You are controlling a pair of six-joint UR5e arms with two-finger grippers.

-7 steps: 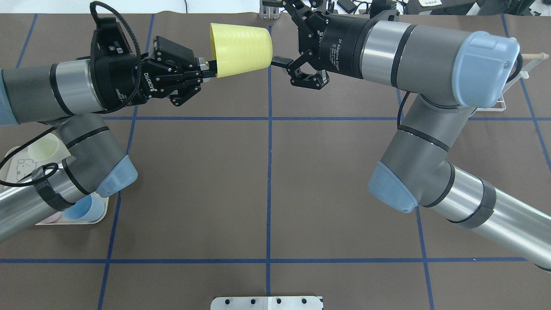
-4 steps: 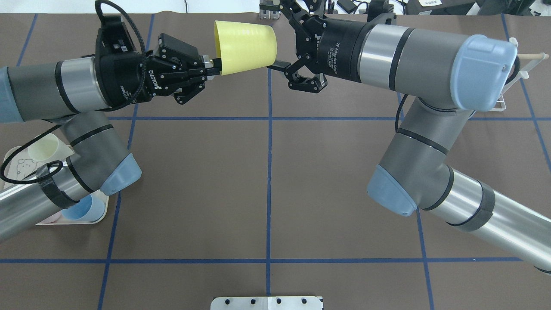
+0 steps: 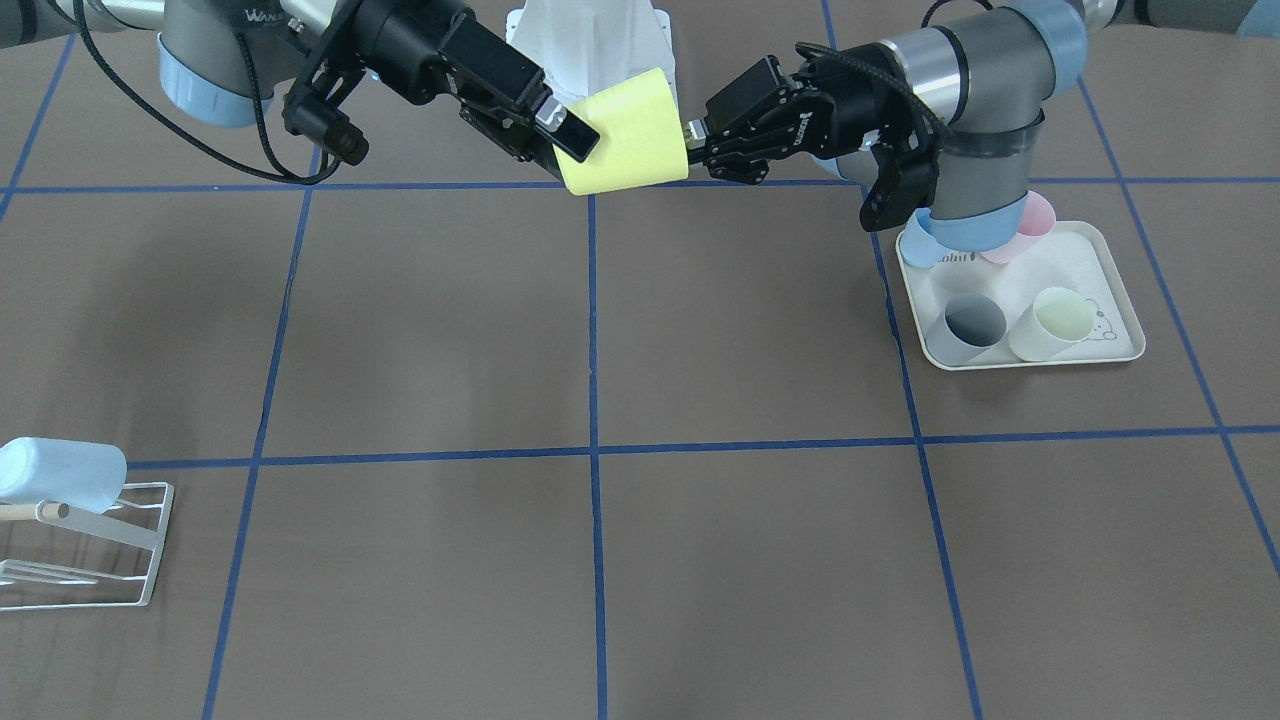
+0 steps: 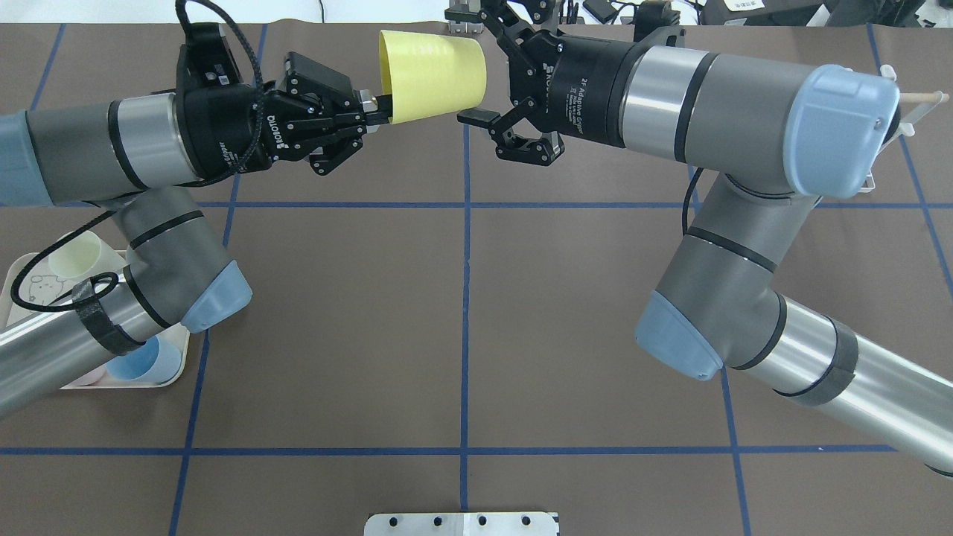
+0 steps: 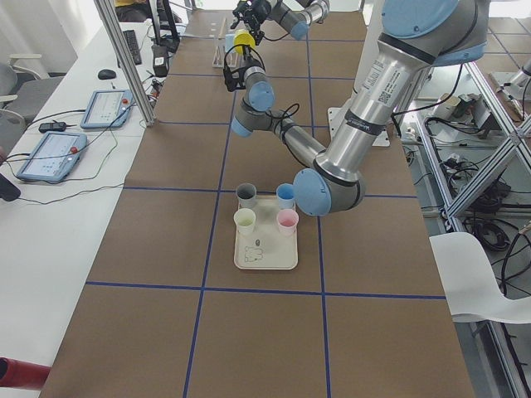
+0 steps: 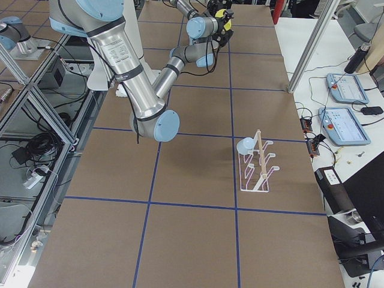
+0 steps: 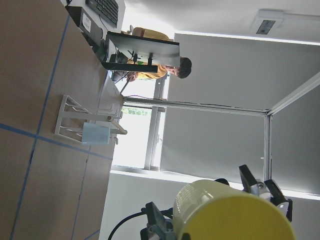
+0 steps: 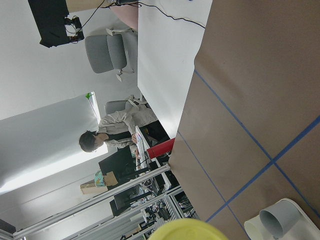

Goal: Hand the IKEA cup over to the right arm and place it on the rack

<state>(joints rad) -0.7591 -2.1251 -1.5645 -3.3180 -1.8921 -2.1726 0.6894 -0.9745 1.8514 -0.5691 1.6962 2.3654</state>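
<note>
- The step in hand is the mid-air hand-over. The yellow cup (image 4: 432, 74) lies on its side above the table, between the two grippers.
- The left gripper (image 4: 377, 115) is narrow, pinching the cup's rim.
- The right gripper (image 4: 480, 67) is spread wide, with a finger on either side of the cup's closed end, seemingly not pressing yet.
- Next, I judge, the right gripper must close firmly before the left lets go.
- The rack (image 3: 90, 545) stands well apart from the cup on the right arm's side and carries a pale blue cup (image 3: 60, 473).

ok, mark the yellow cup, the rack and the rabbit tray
yellow cup (image 4: 435, 74): overhead view, side wall.
rack (image 6: 260, 161): right side view, wooden dowel.
rabbit tray (image 3: 1080, 262): front-facing view, bare floor.
</note>
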